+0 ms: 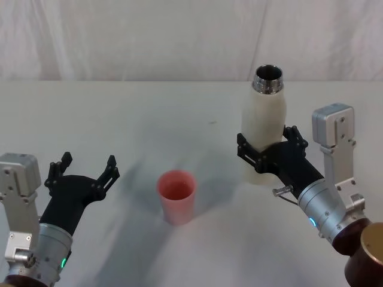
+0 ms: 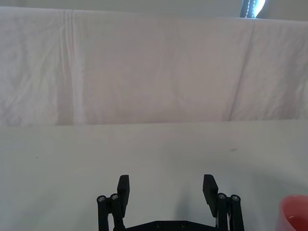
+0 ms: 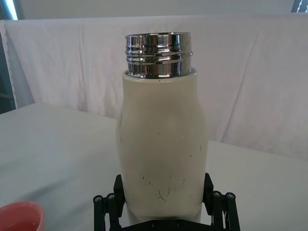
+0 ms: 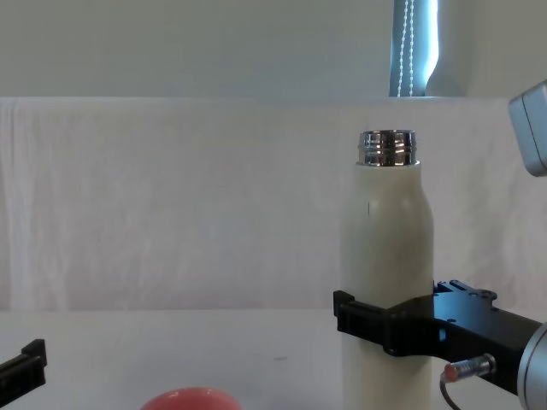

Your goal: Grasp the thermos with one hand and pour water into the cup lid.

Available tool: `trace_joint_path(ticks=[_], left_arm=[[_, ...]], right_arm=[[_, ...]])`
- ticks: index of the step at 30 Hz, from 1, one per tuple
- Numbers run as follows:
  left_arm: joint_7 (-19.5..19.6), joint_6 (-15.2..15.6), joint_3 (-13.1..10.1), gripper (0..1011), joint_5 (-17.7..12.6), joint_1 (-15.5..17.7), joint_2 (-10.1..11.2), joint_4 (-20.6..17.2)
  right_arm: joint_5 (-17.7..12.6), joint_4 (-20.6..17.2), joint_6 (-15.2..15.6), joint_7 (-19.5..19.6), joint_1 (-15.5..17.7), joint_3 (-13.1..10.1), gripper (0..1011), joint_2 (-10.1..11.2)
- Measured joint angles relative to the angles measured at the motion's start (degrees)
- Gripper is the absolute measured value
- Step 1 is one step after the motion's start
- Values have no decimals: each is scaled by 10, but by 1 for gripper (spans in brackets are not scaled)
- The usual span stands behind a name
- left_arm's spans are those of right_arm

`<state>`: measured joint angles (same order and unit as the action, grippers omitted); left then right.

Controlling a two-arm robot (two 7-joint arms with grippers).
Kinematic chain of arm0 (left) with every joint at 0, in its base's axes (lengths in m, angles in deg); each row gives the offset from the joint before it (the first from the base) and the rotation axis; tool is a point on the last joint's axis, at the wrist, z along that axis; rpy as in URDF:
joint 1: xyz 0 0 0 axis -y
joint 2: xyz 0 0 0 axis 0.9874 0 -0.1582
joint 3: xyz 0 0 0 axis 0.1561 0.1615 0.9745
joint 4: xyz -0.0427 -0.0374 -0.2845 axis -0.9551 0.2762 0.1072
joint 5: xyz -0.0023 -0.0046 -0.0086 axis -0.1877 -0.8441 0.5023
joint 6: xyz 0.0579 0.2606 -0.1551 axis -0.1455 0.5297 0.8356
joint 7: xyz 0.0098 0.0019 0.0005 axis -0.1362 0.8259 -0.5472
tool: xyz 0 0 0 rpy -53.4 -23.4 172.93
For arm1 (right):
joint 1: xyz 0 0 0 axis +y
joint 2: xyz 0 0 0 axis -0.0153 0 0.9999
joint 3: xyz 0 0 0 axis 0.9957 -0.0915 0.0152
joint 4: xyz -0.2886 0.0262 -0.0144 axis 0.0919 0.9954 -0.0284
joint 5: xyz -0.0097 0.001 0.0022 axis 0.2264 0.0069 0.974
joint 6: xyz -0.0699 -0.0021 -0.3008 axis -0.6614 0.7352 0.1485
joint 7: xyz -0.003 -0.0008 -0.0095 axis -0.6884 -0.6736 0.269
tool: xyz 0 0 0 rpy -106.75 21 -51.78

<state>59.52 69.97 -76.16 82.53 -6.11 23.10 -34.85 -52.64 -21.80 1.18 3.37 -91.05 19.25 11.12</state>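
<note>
The right gripper [image 1: 267,148] clamps the thermos [image 1: 264,128] around its lower body, a finger pressed on each side. The thermos stands upright on the white table [image 1: 149,113], its chrome neck uncapped. To its left, well apart, the cup lid [image 1: 176,196] sits open side up. Farther left, the left gripper [image 1: 85,169] hovers with fingers spread, holding nothing.

The cream-white thermos [image 1: 264,128] stands upright, uncapped, its chrome threaded neck open. The salmon-pink cup lid [image 1: 176,197] sits upright on the bench, apart, to its left.
</note>
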Motion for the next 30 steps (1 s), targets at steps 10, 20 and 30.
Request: trace_joint_path(ticks=[10,20,30], left_arm=[[0,0,0,1001,0,0,0,0],[0,0,0,1001,0,0,0,0],[0,0,0,1001,0,0,0,0]], right_arm=[[0,0,-1,0,-1,0,953,0],[0,1,-1,0,-1,0,953,-1],[0,1,-1,0,-1,0,953,-1]])
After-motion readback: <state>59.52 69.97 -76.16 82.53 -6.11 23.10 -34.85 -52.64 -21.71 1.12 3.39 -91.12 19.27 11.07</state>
